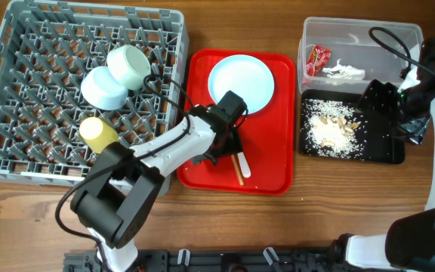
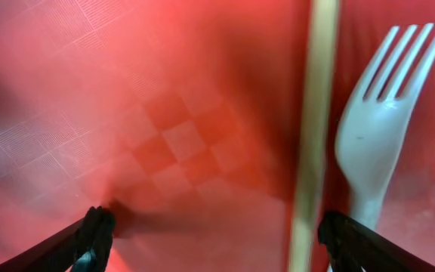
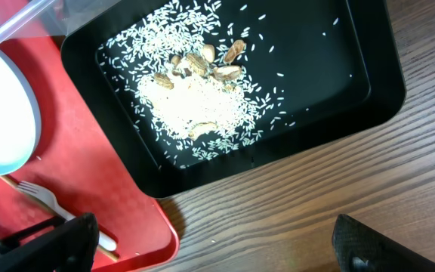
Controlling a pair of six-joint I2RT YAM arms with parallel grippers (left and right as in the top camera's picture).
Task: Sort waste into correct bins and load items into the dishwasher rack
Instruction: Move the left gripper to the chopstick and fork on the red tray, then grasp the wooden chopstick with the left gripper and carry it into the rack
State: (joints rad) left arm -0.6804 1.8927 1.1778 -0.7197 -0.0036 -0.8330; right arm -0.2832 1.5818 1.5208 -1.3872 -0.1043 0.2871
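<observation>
The grey dishwasher rack [image 1: 21, 113] holds a pale green bowl [image 1: 131, 64], a pale blue bowl [image 1: 104, 88] and a yellow cup [image 1: 98, 132]. The white plate [image 1: 240, 83] lies on the red serving tray [image 1: 278, 151]. My left gripper [image 1: 229, 143] is open low over this tray [image 2: 165, 143]. A wooden chopstick [image 2: 312, 136] lies between its jaws [image 2: 217, 227], and the white fork [image 2: 376, 128] lies just right of it. The clear tub [image 1: 361, 34] holds the red wrapper [image 1: 317, 59] and white napkin [image 1: 343, 72]. The black tray [image 1: 384, 147] holds rice crumbs [image 1: 331, 132]. My right gripper [image 1: 380, 98] is open and empty above it.
The right wrist view shows the black tray [image 3: 338, 83] with the crumbs [image 3: 195, 106], the red tray's corner [image 3: 89, 181], the plate's edge [image 3: 6, 113], the fork [image 3: 51, 204] and bare wooden table under the open jaws [image 3: 217, 242].
</observation>
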